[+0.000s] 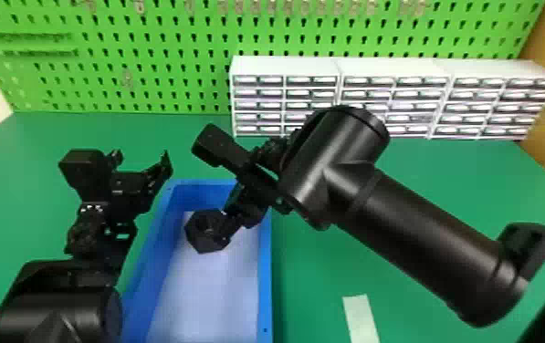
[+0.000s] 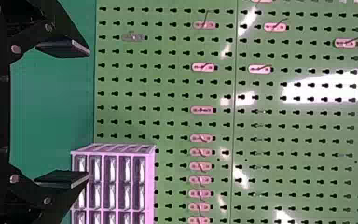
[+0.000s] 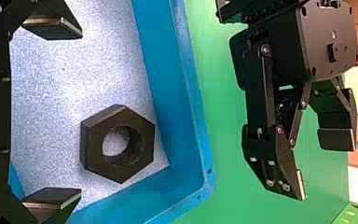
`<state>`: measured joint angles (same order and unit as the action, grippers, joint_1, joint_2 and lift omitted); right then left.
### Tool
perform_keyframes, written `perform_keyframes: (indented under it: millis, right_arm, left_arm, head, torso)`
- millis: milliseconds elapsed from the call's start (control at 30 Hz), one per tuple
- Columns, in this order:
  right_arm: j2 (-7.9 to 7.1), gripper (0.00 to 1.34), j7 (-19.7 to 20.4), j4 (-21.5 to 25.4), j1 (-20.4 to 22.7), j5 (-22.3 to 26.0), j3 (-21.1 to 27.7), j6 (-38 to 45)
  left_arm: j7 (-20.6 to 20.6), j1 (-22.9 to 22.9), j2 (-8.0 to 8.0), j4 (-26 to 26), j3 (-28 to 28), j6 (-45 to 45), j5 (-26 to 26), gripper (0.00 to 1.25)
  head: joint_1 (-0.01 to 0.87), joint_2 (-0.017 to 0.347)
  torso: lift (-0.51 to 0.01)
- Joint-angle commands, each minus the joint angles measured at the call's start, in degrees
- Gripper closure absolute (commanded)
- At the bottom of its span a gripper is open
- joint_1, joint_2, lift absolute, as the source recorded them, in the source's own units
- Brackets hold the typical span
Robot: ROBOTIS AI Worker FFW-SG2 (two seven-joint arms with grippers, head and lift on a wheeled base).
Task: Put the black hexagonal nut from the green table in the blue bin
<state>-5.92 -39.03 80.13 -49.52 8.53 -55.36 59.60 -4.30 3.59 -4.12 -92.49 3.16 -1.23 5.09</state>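
Observation:
The right gripper [image 1: 232, 213] stands over the far part of the blue bin [image 1: 264, 273] in the head view, beside the black hexagonal nut [image 1: 197, 238]. In the right wrist view the right gripper [image 3: 74, 113] is open, and the nut [image 3: 92, 144] shows past its fingers, within the walls of the bin [image 3: 193, 116]. The nut rests on the pale bin floor. Left of the bin's far end, the left gripper [image 1: 142, 159] is open and holds nothing; the left wrist view has that left gripper [image 2: 70, 113] facing the pegboard.
White drawer cabinets [image 1: 285, 66] line the back of the green table [image 1: 426, 182], before a green pegboard [image 1: 157, 54]. A pale strip [image 1: 360, 317] lies right of the bin. The left gripper's body [image 3: 279, 60] is close beyond the bin wall in the right wrist view.

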Motion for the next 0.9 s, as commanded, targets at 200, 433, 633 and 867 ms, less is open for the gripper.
perform_keyframes:
  millis: [200, 433, 633, 867]
  right_arm:
    - [-0.32, 0.11, -0.1, -0.1, 0.1, 0.3, 1.0, -0.8]
    - [-0.76, 0.11, -0.1, 1.1, 2.1, 1.7, 8.1, -1.6]
    - [-0.67, 0.11, -0.2, 4.7, 5.0, -1.3, 16.2, -1.2]
    - [-0.67, 0.11, -1.4, 7.5, 7.9, -4.6, 22.8, -0.5]
  left_arm:
    - [0.0, 0.0, -0.01, 0.0, 0.1, 0.0, 0.0, 0.33]
    - [0.0, -0.2, -0.01, -0.1, 0.2, 0.0, 0.0, 0.33]
    - [0.0, -0.2, -0.01, 0.0, 0.1, 0.0, 0.1, 0.33]
    - [0.0, -0.6, -0.01, 0.0, -0.1, 0.0, 0.0, 0.33]
  head:
    - [0.686, 0.051]
    - [0.686, 0.051]
    - [0.686, 0.051]
    - [0.686, 0.051]
  torso:
    - [-0.096]
    - [-0.096]
    - [-0.096]
    - [-0.096]
